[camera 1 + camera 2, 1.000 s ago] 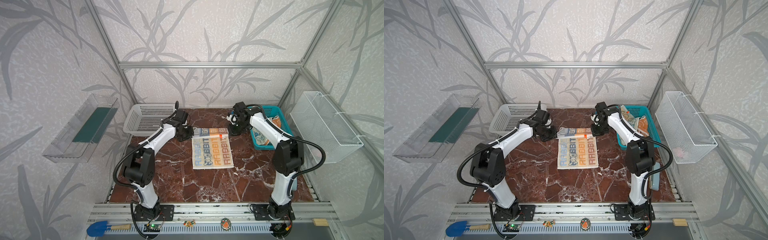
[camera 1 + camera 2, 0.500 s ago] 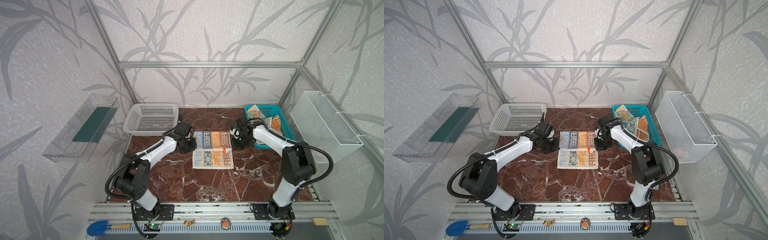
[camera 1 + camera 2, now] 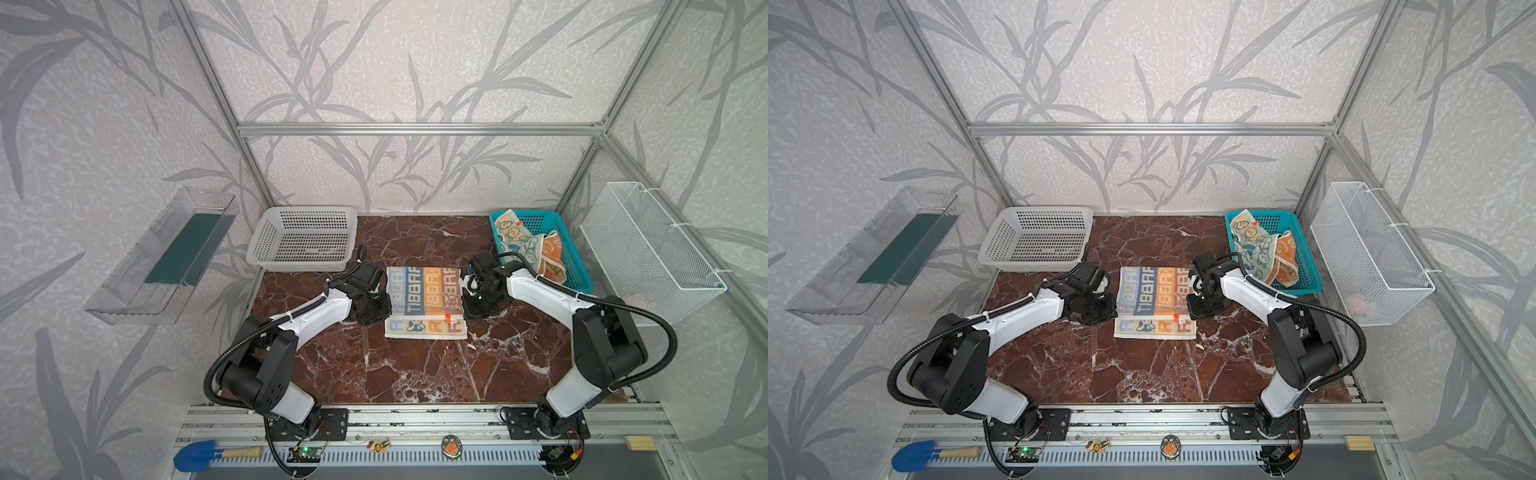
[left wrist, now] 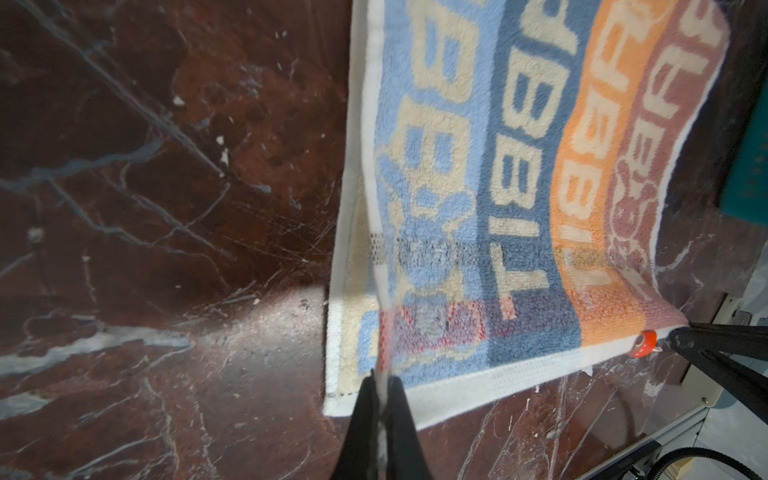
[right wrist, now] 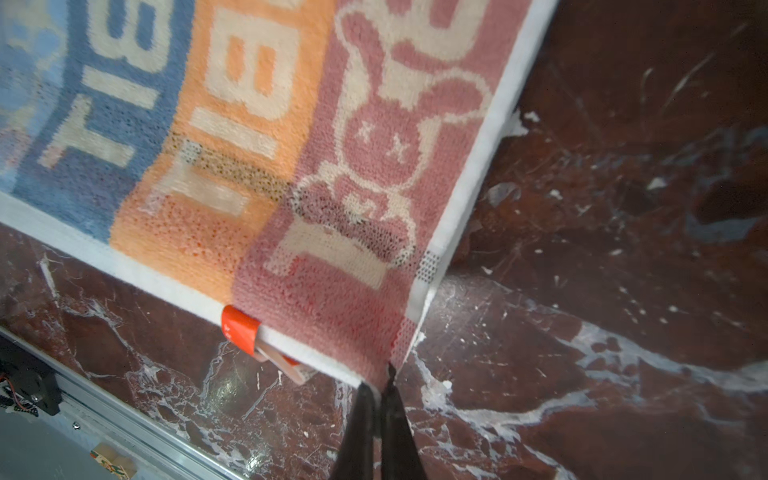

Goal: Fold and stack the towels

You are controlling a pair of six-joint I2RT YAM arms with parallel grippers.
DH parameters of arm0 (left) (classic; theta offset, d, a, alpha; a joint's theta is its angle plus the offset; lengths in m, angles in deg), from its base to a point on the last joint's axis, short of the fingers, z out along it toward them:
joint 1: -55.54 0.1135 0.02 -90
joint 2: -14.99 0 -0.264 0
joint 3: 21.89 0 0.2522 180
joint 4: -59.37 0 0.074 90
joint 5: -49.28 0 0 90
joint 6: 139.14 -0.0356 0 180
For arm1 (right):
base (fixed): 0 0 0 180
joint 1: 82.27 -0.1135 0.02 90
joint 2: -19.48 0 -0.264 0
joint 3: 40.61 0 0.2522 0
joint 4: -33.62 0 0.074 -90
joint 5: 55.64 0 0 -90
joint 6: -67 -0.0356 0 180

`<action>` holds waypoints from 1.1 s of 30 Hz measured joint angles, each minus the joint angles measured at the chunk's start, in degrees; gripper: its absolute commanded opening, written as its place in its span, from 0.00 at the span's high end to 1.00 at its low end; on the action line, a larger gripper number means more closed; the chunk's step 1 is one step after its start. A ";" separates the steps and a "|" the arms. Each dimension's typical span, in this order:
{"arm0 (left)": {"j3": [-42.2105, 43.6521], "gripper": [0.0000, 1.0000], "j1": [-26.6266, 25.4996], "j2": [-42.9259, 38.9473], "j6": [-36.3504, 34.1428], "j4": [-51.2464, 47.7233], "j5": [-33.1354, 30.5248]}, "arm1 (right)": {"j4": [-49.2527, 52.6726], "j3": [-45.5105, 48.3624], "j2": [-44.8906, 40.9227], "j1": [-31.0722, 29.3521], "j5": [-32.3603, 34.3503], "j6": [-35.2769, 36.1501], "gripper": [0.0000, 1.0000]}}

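Observation:
The striped RABBIT towel (image 3: 424, 293) (image 3: 1156, 293) lies mid-table, its far half doubled over toward the front. A strip of the lower layer (image 3: 424, 328) shows at the near edge. My left gripper (image 3: 385, 312) (image 4: 381, 378) is shut on the upper layer's left corner. My right gripper (image 3: 464, 311) (image 5: 380, 383) is shut on its right corner, beside an orange tag (image 5: 241, 332). Both held corners hang just above the table. Two more towels, cream-and-blue (image 3: 517, 239) and orange (image 3: 552, 257), are crumpled in the teal basket (image 3: 579, 276).
A white perforated basket (image 3: 303, 239) stands at the back left of the marble table (image 3: 415, 374). A wire basket (image 3: 648, 249) hangs on the right wall and a clear tray (image 3: 166, 257) on the left wall. Small items lie along the front rail.
Both grippers have drawn the towel's far edge from the back toward the front, folding it over itself; the arms have pulled in closer to the front.

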 measured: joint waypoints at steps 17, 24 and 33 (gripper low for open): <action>-5.99 1.00 1.40 10.62 -1.07 -0.72 -1.66 | -2.36 -6.27 10.51 0.48 -0.11 -2.62 1.00; -8.98 1.00 1.73 7.89 -2.25 -3.61 -3.02 | 0.13 -8.41 6.86 0.63 0.72 -2.58 1.00; -3.74 1.00 0.96 1.60 -2.01 -2.93 -1.70 | -0.55 -3.19 0.96 0.07 -0.52 -2.64 0.98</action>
